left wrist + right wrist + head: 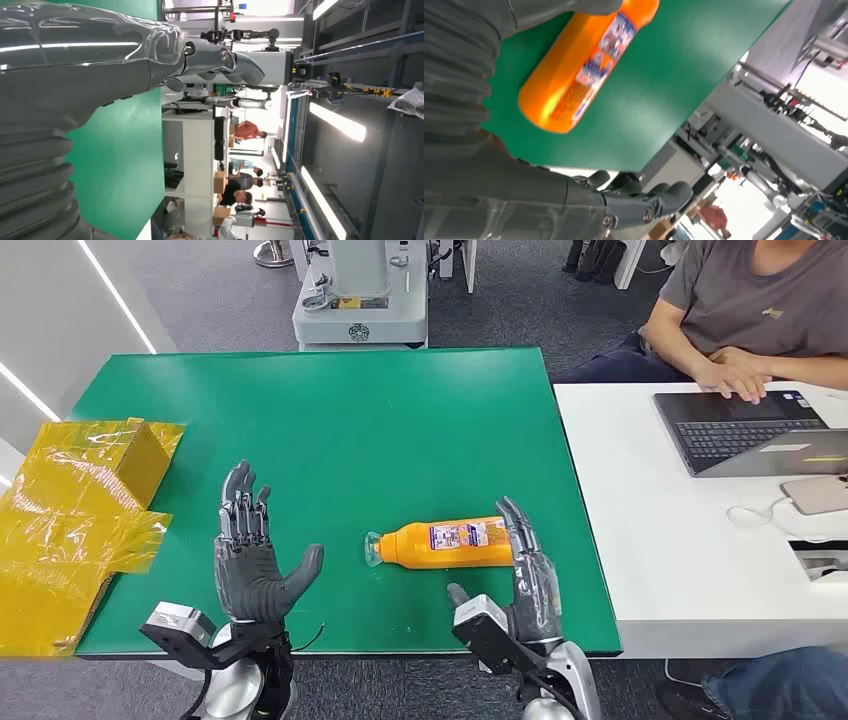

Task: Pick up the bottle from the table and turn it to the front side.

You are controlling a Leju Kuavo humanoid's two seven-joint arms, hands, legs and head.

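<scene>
Head view: your orange bottle (450, 543) lies on its side on the green counter (330, 420), cap toward the left hand (250, 570), a label facing up. The right hand (525, 575) stands at the bottle's base end, fingers straight and spread, holding nothing; whether they touch the base you cannot tell. The left hand, well apart from the bottle on its cap side, is raised palm-in, fingers apart and empty. Yellow film (75, 510) lies beyond the left hand; a person at a laptop (745, 430) sits at the white counter past the bottle's base.

Left wrist view: the left hand (210, 60) shows fingers extended over the green counter (120, 165), nothing in them.

Right wrist view: the bottle (584, 65) lies just beside the right hand (624, 202), whose fingers reach past the counter edge, unclosed.

The step in hand looks like the approach, before any grasp. Your next move calls for closing the right hand around the bottle's body, then lifting and turning it to its front.
</scene>
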